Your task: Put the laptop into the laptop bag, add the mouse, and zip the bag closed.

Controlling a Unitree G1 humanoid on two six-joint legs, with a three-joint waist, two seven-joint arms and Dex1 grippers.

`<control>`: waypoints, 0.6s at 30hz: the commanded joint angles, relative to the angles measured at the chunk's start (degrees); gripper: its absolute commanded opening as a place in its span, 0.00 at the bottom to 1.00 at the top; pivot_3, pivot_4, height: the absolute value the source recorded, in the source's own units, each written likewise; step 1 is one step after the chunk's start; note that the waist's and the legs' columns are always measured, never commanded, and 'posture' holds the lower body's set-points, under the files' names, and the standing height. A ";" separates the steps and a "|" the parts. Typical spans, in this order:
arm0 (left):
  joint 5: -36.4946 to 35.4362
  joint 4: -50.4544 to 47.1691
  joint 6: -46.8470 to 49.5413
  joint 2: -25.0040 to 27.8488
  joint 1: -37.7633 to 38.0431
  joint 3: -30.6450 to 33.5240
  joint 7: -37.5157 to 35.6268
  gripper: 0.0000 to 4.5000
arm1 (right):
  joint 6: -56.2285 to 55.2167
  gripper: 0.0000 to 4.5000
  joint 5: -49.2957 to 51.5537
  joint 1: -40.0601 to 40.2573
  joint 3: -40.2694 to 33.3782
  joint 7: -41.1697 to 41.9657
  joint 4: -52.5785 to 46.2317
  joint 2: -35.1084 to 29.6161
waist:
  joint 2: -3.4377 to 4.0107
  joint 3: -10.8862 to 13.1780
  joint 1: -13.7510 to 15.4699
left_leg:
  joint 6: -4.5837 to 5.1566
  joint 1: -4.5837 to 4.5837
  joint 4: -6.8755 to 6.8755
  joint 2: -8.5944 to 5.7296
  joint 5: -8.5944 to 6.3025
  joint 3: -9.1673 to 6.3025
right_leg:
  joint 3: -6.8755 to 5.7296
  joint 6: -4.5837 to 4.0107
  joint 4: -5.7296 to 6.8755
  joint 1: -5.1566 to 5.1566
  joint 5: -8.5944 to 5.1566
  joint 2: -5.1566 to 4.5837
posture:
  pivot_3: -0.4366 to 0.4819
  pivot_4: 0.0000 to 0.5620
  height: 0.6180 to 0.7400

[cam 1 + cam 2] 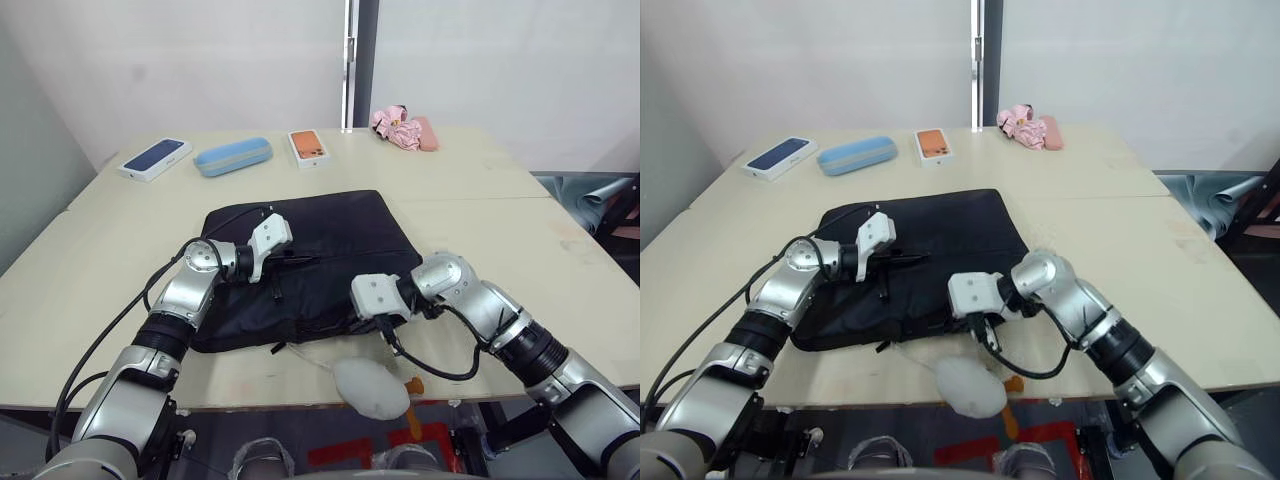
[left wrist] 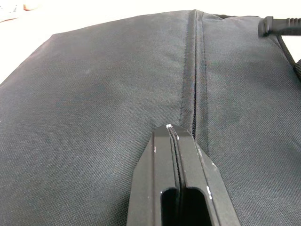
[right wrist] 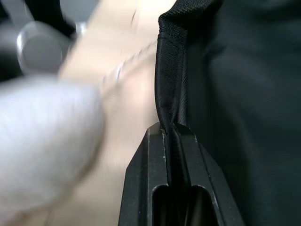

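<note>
While flat on the counter (image 1: 480,230), near the front edge, laptop bag (image 1: 340,235) closed over its contents, black fabric smooth on top. Left gripper (image 2: 171,129) resting on the bag's top face just beside the zipper seam (image 2: 193,70), fingers pressed together with nothing between them. Right gripper (image 3: 171,127) at the bag's front edge, fingers closed on a fold of the black fabric edge (image 3: 170,70). Greyish-white rounded object (image 1: 372,388) hanging at the counter's front edge, just below the bag and near the right gripper. Farther back on the counter: a phone box (image 1: 155,158), a blue case (image 1: 233,156), an orange phone box (image 1: 308,147), a pink object (image 1: 405,128), all well apart from the bag.
</note>
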 commanded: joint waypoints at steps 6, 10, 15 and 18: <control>4.89 6.09 1.89 -0.07 1.94 -3.42 0.12 0.00 | 19.45 0.02 13.06 -0.96 -2.21 3.74 -10.55 -1.80 | 0.00 0.00 0.40 | 0.00 -0.01 -0.05 0.00 0.00 0.00 | -0.01 -0.01 -0.07 0.01 0.00 0.00 | 0.48 0.27 1.00; 4.87 6.01 1.89 -0.02 2.04 -3.47 0.13 0.00 | 23.44 0.02 15.11 -0.40 -1.07 5.55 -10.91 -4.15 | 0.01 0.00 0.56 | -0.01 0.01 -0.09 0.00 0.00 0.00 | -0.01 0.00 -0.08 0.00 0.00 -0.01 | 0.48 0.27 1.00; 4.80 5.98 1.84 0.28 2.33 -3.39 0.16 0.00 | 18.03 0.02 12.12 0.65 0.22 3.46 -6.92 -2.97 | 0.00 0.00 0.62 | -0.02 -0.01 -0.12 0.00 0.00 0.02 | 0.00 0.01 -0.08 -0.03 0.00 -0.02 | 0.48 0.27 1.00; 4.77 5.91 1.88 0.40 2.50 -3.30 0.20 0.00 | 17.97 0.22 12.73 1.15 0.37 4.04 -7.26 -3.14 | 0.00 0.00 0.65 | -0.02 -0.02 -0.12 0.00 -0.01 0.02 | 0.00 0.01 -0.08 -0.07 0.00 -0.02 | 0.48 0.27 1.00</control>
